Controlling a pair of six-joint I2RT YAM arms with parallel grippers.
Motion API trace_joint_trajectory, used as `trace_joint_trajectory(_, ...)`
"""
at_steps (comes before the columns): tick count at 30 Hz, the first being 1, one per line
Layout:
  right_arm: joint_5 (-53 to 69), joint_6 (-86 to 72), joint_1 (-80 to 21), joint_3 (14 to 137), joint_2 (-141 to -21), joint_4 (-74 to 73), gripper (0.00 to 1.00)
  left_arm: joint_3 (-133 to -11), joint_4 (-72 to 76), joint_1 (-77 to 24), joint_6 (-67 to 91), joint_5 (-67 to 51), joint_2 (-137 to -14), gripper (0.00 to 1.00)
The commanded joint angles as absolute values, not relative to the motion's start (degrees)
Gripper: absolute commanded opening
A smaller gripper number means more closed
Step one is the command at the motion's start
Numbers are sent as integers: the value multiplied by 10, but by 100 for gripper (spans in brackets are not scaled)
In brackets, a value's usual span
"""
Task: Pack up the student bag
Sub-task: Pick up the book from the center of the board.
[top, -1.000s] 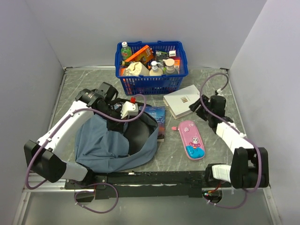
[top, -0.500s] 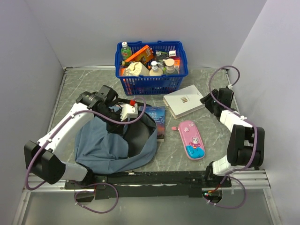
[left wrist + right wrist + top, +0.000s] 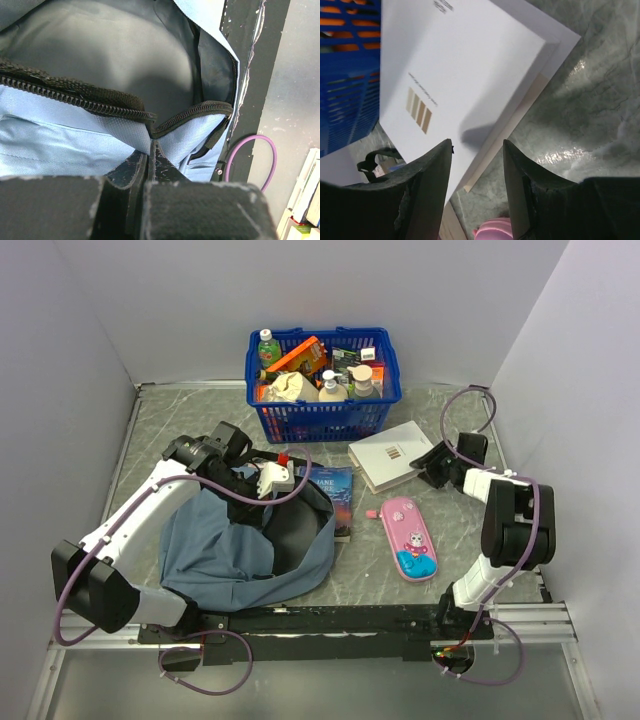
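Unmoved: student bag [image 3: 240,550], slumped open near the bases, just below and behind the left gripper [image 3: 150,150], whose fingers are pressed together pinching the bag's zip rim. Left arm keeps the same low arc, elbow out left. Right arm changed: was more folded with gripper higher, now stretched a little further forward and lower, forearm reaching to the right gripper [image 3: 477,145]. Its fingers [image 3: 427,185] spread, narrower than before, gap showing. White book [image 3: 470,75] corner just ahead of the tips, pink pencil case [image 3: 408,538] behind them, blue basket [image 3: 322,370] well beyond.
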State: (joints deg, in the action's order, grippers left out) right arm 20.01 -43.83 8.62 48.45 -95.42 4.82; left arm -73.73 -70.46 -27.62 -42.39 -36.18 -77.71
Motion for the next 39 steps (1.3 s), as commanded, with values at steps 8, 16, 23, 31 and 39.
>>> trace_joint_trajectory(8, 230, -454, 75, 507, -982, 96, 48, -744, -693, -279, -420, -381, -762, 1)
trace_joint_trajectory(16, 237, -469, 56, 512, -1003, 140, 27, -739, -689, -279, -413, -377, -758, 1)
trace_joint_trajectory(23, 235, -487, 50, 481, -967, 180, 2, -738, -686, -278, -407, -380, -756, 1)
trace_joint_trajectory(31, 242, -505, 49, 443, -859, 199, 0, -727, -669, -278, -396, -373, -748, 1)
trace_joint_trajectory(39, 241, -510, 48, 417, -700, 141, 0, -702, -650, -278, -387, -363, -730, 1)
